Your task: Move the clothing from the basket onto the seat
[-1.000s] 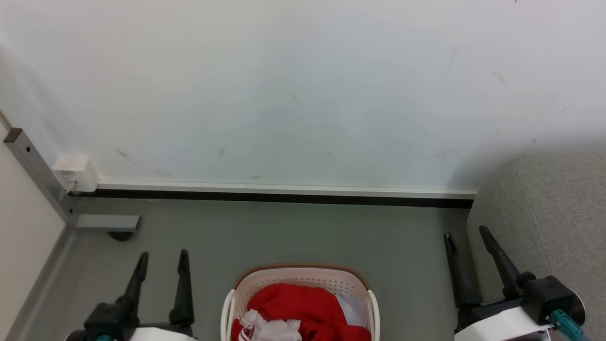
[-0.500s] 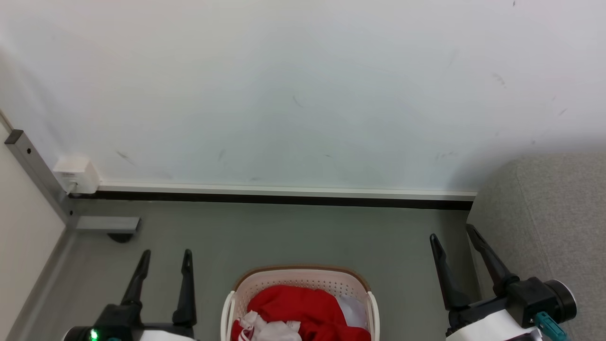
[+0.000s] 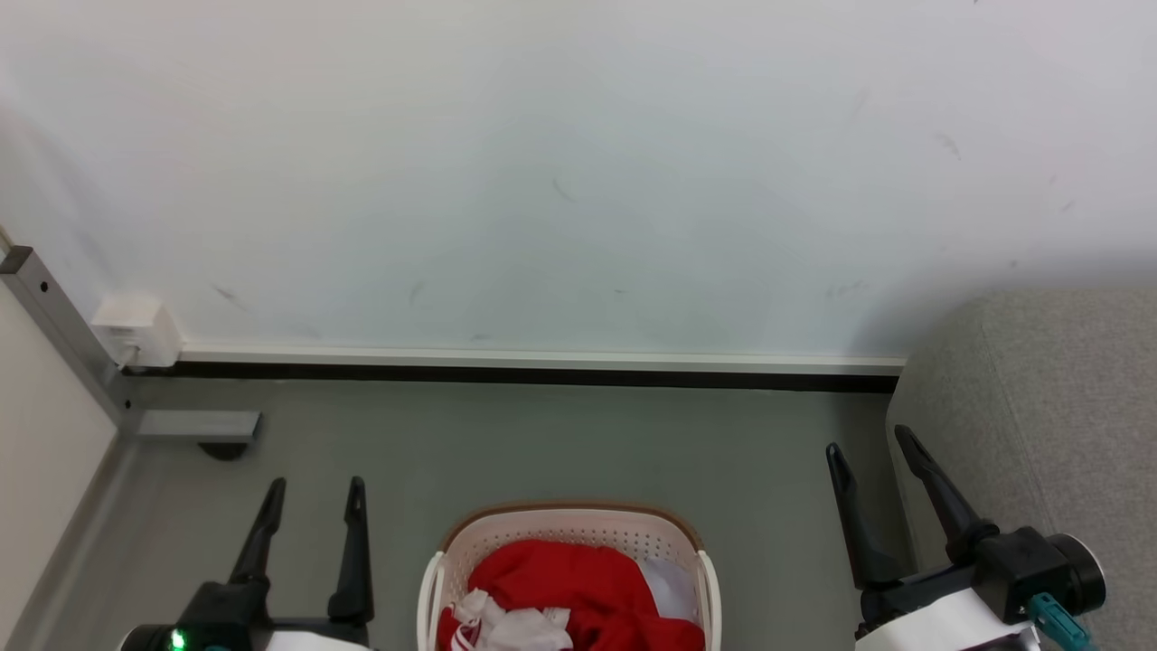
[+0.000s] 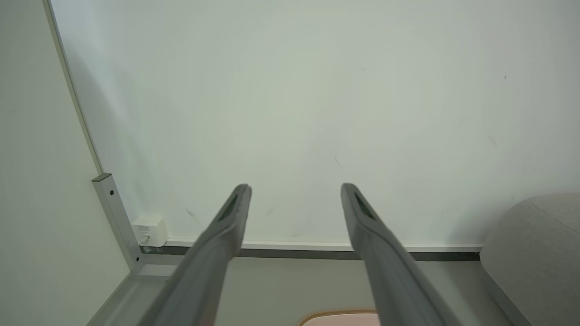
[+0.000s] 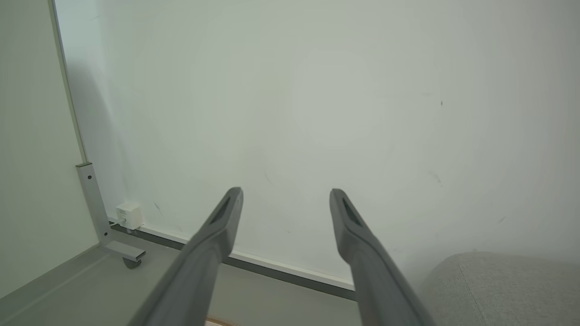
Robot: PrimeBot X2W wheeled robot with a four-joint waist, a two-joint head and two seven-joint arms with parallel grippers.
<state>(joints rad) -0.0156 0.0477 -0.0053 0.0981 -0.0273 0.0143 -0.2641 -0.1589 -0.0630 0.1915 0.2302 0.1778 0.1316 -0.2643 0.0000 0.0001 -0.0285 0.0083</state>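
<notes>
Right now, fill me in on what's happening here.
The robot faces a basket on the floor, with red and white clothing heaped inside. Its left gripper hovers to the basket's left and its right gripper to the right, beside the grey seat, both with jaws open and empty. Nothing has been picked up yet, and no clothing lies on the part of the seat in view.
</notes>
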